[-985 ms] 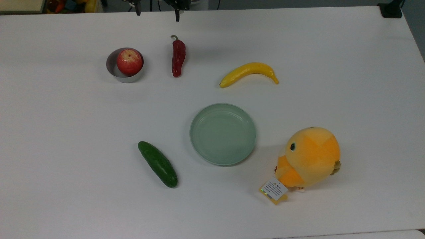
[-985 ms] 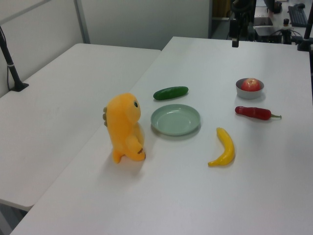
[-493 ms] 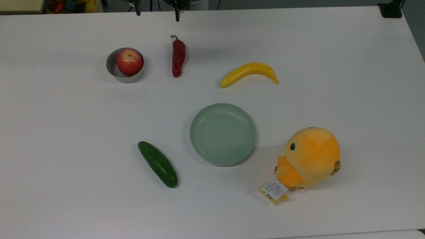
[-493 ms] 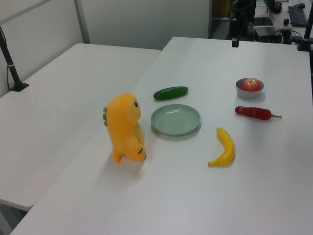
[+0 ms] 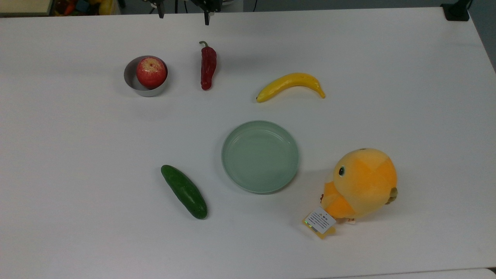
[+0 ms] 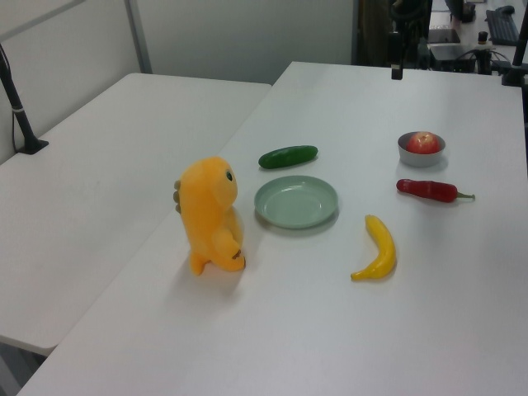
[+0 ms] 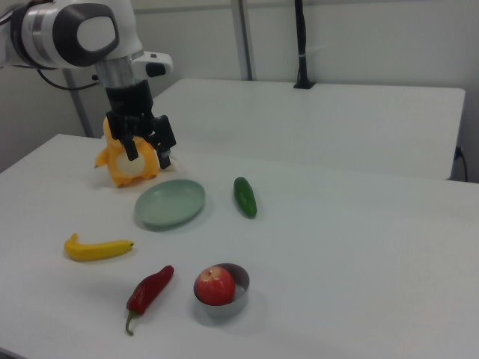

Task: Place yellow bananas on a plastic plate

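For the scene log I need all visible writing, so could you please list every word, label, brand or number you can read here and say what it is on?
No text can be read.
Paper tag on the plush chick: printed lines, too small to read.
Yellow banana, mint-green plastic plate, cucumber, red chili pepper, apple and metal cup: no lettering visible.

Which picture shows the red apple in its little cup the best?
The top view shows the apple best: it looks straight down, so the fruit and the grey cup rim around it are plain. The right view shows the apple close but from the side. The left view shows it far off.
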`<control>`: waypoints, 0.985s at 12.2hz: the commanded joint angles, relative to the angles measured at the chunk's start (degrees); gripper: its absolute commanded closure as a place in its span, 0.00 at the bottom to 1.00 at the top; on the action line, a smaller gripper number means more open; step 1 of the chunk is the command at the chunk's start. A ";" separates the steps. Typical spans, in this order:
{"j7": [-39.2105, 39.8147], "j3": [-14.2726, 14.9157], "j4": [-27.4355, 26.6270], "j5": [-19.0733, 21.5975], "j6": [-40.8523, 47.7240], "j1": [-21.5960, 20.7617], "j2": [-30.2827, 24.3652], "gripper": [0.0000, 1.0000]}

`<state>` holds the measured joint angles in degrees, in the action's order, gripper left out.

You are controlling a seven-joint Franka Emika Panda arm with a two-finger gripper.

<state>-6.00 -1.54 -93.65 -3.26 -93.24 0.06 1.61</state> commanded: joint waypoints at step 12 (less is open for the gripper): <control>0.49 -1.10 -0.22 0.89 -0.72 -3.13 -0.03 0.00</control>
<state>-0.03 -2.00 -93.65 -3.12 -93.24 -0.45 1.91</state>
